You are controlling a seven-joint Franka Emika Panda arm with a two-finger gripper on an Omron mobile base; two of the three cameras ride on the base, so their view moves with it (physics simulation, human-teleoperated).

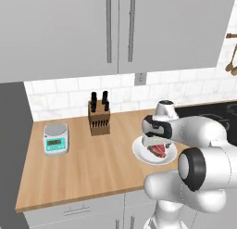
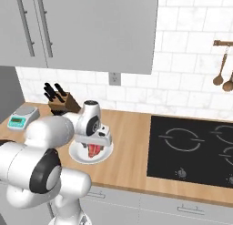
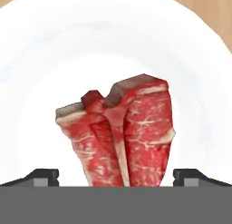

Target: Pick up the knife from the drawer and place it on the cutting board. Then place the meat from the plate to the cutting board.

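The hand (image 3: 116, 175) hangs just above the plate (image 1: 139, 154) with its jaws spread wide, one dark tip on either side of the meat (image 3: 121, 137) and neither touching it — nothing is held. From the hand's own camera the meat lies on the white plate (image 3: 50, 51), its near end cut off at the bottom edge, and the plate's rim runs out of frame on both sides. In the left base view the hand (image 1: 156, 144) covers only the far part of the plate, so much of the meat (image 1: 159, 152) shows beneath it. In the right base view the hand (image 2: 94, 144) hides the far part of the plate (image 2: 77, 156), with the meat (image 2: 94, 151) peeking out below it. Taking the plate as landmark: the knife block (image 1: 99, 115) stands behind it to the left, the scale (image 1: 56, 139) farther left on the counter (image 1: 92, 172), and the stove (image 2: 191, 149) to its right.
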